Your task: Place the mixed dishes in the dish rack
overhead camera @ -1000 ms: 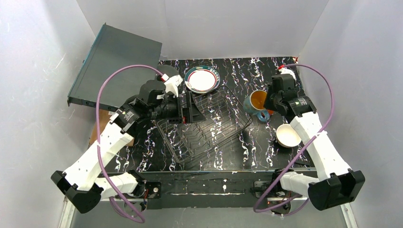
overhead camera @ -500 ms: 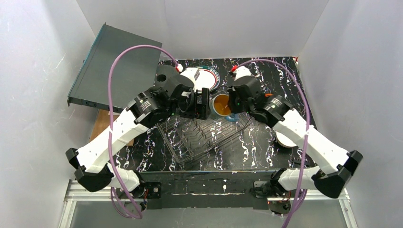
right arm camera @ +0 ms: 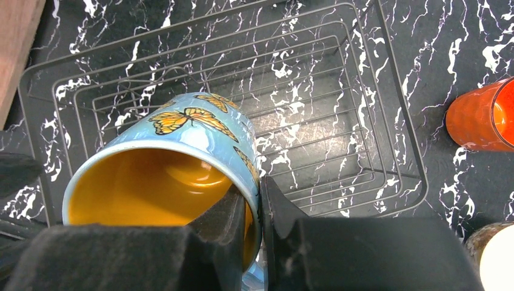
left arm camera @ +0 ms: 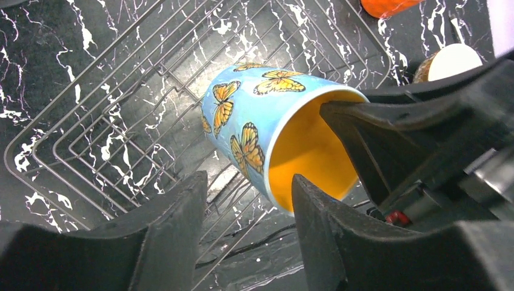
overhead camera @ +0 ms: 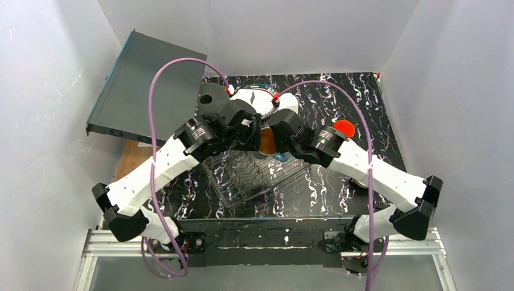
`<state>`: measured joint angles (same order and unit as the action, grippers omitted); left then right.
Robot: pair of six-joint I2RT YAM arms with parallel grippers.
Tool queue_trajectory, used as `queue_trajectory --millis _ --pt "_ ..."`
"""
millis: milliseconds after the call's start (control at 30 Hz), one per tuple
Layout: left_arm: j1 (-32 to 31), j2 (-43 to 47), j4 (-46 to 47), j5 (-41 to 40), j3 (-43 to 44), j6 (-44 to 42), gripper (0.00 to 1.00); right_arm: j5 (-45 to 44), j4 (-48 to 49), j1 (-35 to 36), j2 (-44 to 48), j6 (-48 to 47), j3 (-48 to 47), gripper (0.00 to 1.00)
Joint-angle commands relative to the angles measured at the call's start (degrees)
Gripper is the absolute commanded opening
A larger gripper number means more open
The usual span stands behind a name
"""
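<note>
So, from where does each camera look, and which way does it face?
Top external: above and behind the arms, facing down at the table; both arms show, left gripper and right gripper meeting over the dish rack.
Left wrist: on the left arm, facing down past its own open fingers at the blue mug.
Right wrist: on the right arm, facing down past its own fingers, which pinch the mug's rim.
Shared: both wrist views show mug, rack and orange cup.
</note>
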<state>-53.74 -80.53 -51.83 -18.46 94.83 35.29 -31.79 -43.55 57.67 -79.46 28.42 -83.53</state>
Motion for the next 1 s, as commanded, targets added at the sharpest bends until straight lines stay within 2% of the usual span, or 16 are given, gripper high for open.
queue_trajectory --millis 0,167,367,500,667,767,800,867,967 --pt "-0.2 0.3 1.8 -3.2 -1.7 1.2 0.49 -7.7 6.1 2.5 1.1 5.3 -5.0 0.01" --pt "-0.2 -0.5 2.1 -4.8 -2.3 1.5 0.41 -10.8 7.0 4.9 0.7 5.6 -5.8 0.01" --pt "-0.2 -1.1 1.8 -8.2 -3.6 2.3 0.33 -17.9 3.4 7.7 -3.6 5.7 -10.5 0.01" --pt "-0.2 -0.9 1.3 -10.8 -4.2 3.1 0.23 -20.8 2.5 9.4 -4.7 5.5 -11.8 0.01" --pt "-0.2 0.9 3.1 -12.2 -6.1 3.8 0.0 -20.4 4.3 10.6 -4.2 4.3 -11.0 0.01" --pt "-0.2 1.9 5.3 -12.1 -7.2 3.1 0.0 -17.3 8.2 10.6 -2.9 1.8 -9.1 0.01" --pt "-0.2 2.4 5.7 -12.1 -7.7 3.0 0.0 -16.4 9.3 10.7 -2.3 0.6 -8.4 0.03" --pt "-0.2 3.4 7.2 -12.1 -8.8 2.9 0.0 -15.7 9.7 10.7 -1.5 -0.5 -7.7 0.19" --pt "0.0 5.3 9.3 -12.0 -10.1 2.7 0.0 -14.7 11.0 10.6 -0.2 -2.7 -6.3 0.28"
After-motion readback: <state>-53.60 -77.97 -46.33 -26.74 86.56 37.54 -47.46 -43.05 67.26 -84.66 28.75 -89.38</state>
